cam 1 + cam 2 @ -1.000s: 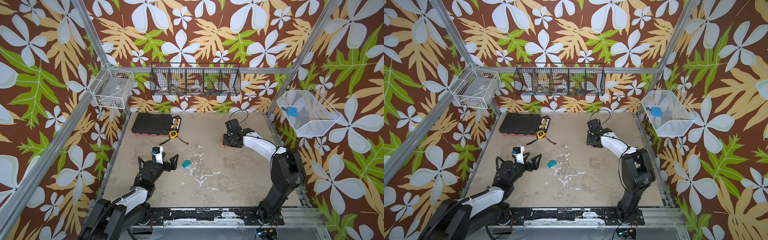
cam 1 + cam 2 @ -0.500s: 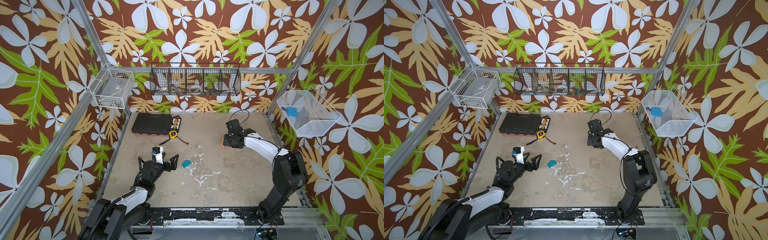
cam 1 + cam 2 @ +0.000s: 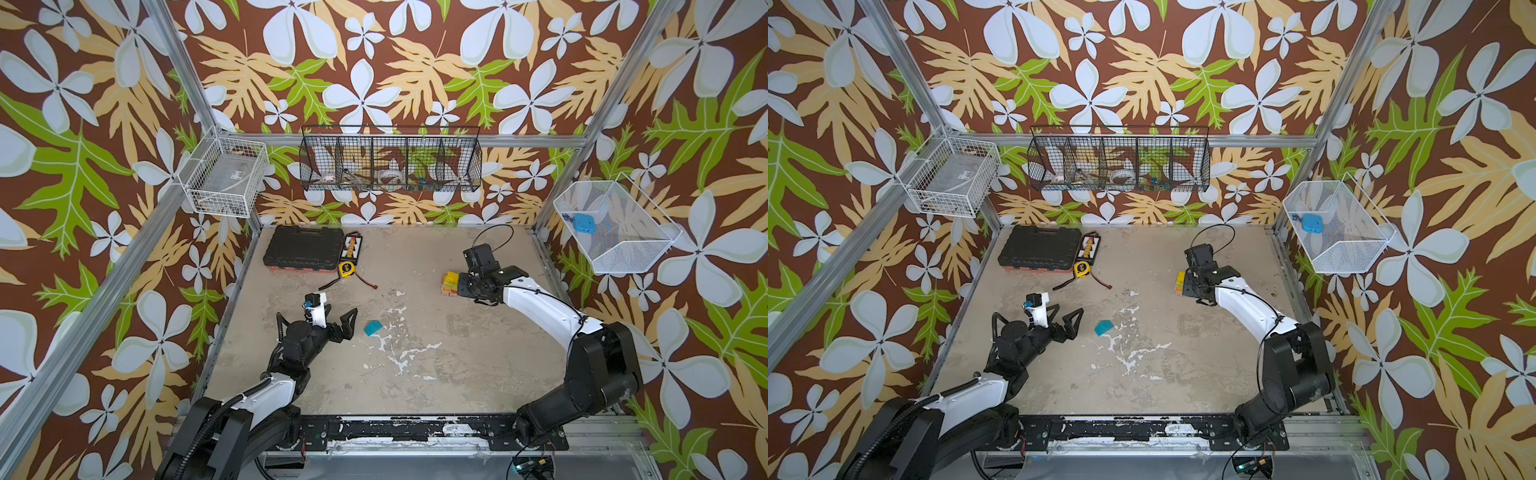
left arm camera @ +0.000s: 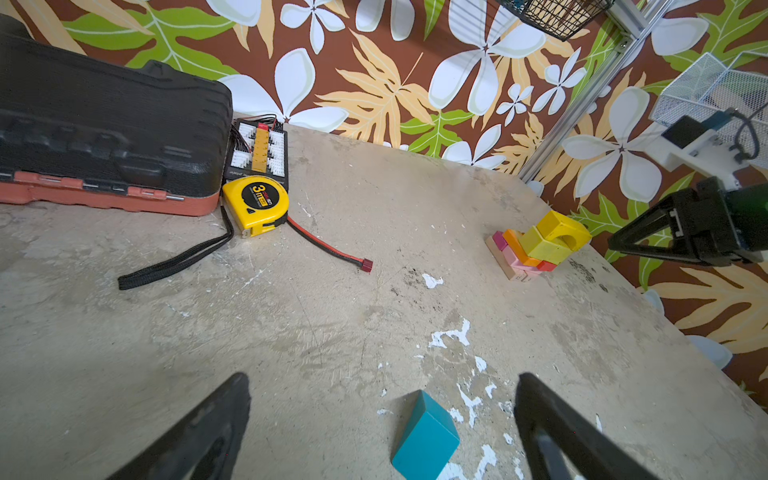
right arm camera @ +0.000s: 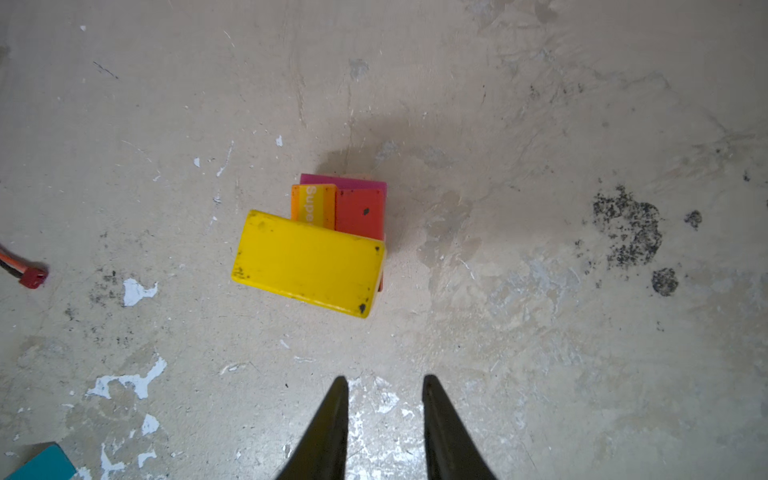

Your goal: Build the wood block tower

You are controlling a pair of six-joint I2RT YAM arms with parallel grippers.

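Note:
The tower (image 3: 449,283) (image 3: 1180,282) stands at the back right of the table. In the left wrist view the tower (image 4: 540,245) has a tan and pink base, orange and red blocks, then a yellow-green block and a yellow arch block on top. The yellow block (image 5: 309,262) sits askew over the orange and red ones. My right gripper (image 5: 385,378) (image 3: 460,287) hovers just beside the tower, jaws narrowly apart and empty. A loose teal block (image 3: 373,327) (image 4: 426,438) lies mid-table. My left gripper (image 4: 383,376) (image 3: 316,312) is wide open just short of it.
A black tool case (image 3: 302,252), a connector board (image 3: 352,248), a yellow tape measure (image 3: 345,269) and a red-black cable (image 3: 365,282) lie at the back left. Wire baskets (image 3: 390,160) hang on the walls.
The right gripper has drawn back off the tower toward the right and its jaws have narrowed. The yellow top block now shows uncovered. The left arm has not moved.

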